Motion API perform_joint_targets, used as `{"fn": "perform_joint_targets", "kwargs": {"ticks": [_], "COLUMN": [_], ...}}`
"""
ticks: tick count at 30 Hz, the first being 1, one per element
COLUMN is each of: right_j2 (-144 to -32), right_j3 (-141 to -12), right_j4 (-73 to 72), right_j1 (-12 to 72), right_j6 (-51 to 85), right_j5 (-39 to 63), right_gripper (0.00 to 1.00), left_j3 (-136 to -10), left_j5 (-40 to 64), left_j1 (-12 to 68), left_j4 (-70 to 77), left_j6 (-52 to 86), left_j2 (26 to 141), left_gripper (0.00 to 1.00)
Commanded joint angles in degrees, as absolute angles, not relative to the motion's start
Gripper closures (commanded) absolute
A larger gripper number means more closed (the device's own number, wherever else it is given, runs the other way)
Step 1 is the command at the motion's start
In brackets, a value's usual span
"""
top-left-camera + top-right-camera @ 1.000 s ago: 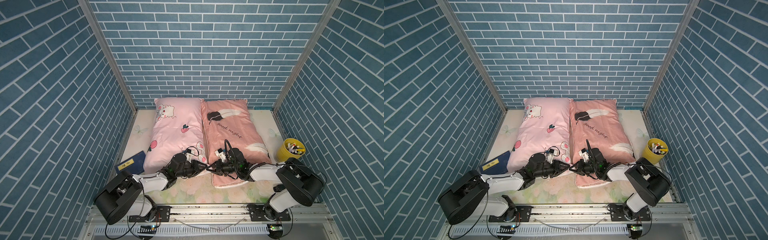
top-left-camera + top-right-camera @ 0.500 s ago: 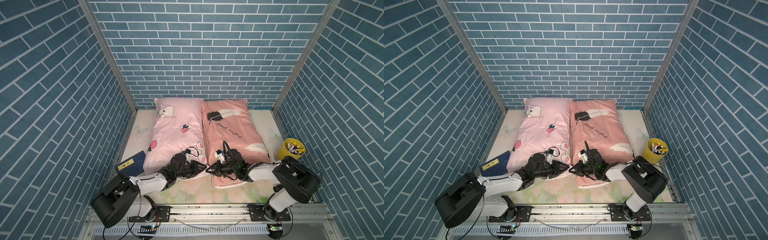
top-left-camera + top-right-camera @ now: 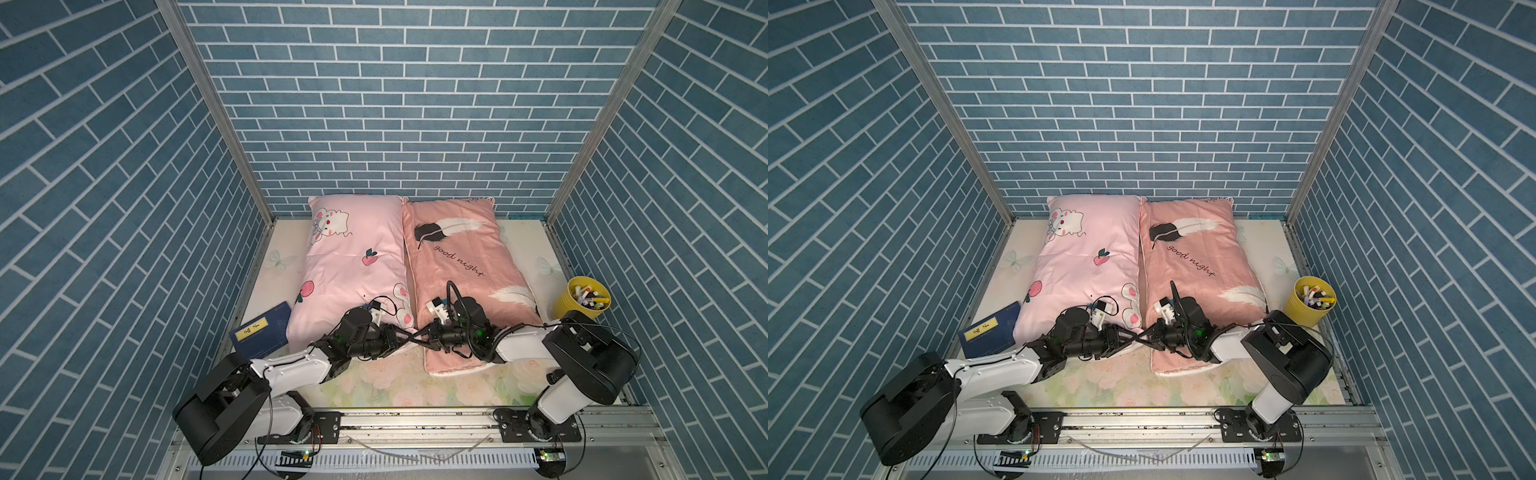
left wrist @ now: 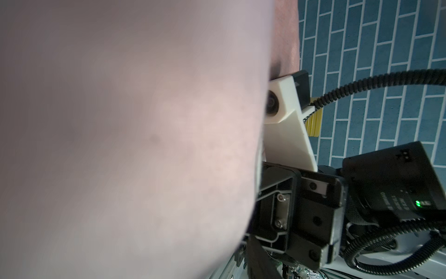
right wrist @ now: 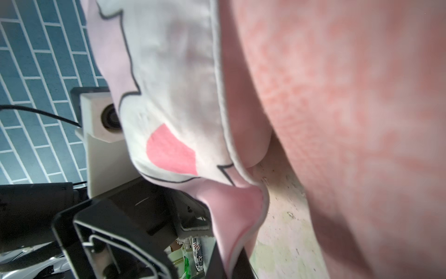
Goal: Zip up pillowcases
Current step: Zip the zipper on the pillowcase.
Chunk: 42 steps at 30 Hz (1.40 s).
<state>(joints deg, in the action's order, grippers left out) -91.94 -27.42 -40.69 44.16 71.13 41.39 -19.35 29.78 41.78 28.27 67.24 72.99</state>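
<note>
Two pillowcases lie side by side on the mat in both top views. The light pink bunny pillowcase (image 3: pixel 353 266) is on the left and the salmon "good night" pillowcase (image 3: pixel 461 266) on the right. Both arms meet low at the gap between their near corners, fingers crossing. My right gripper (image 3: pixel 419 337) (image 5: pixel 228 268) is shut on the near right corner of the light pink pillowcase (image 5: pixel 231 212), which is pinched between its dark fingers. My left gripper (image 3: pixel 406 335) sits against that same corner. Blurred pink fabric (image 4: pixel 120 132) fills the left wrist view and hides its jaws.
A yellow cup of markers (image 3: pixel 582 301) stands at the right edge of the mat. A dark blue book (image 3: pixel 262 332) lies at the left, beside the pink pillow. Blue brick walls close in on three sides, and a metal rail (image 3: pixel 415 419) runs along the front.
My right gripper has closed on the light pink pillowcase's corner. The left arm has hardly shifted.
</note>
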Motion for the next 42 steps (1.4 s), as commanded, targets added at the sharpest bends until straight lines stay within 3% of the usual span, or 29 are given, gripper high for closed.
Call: {"fn": "perform_joint_targets", "kwargs": {"ticks": [1,42], "right_j2": [-92.23,-92.20], "right_j3": [-27.52,-25.32], "right_j4": [-45.21,-49.47], "right_j1": [43.65,42.44], "right_j6": [74.36,76.82], "right_j5": [42.14,42.67], "right_gripper": [1.00,1.00], "left_j3": [-18.71,-20.45], "left_j5": [30.54,26.59], "left_j1": [42.33,42.65], "left_j4": [29.63,33.34], "left_j6": [66.80,65.43], "left_j2": [74.46,76.94], "left_gripper": [0.59,0.68]}}
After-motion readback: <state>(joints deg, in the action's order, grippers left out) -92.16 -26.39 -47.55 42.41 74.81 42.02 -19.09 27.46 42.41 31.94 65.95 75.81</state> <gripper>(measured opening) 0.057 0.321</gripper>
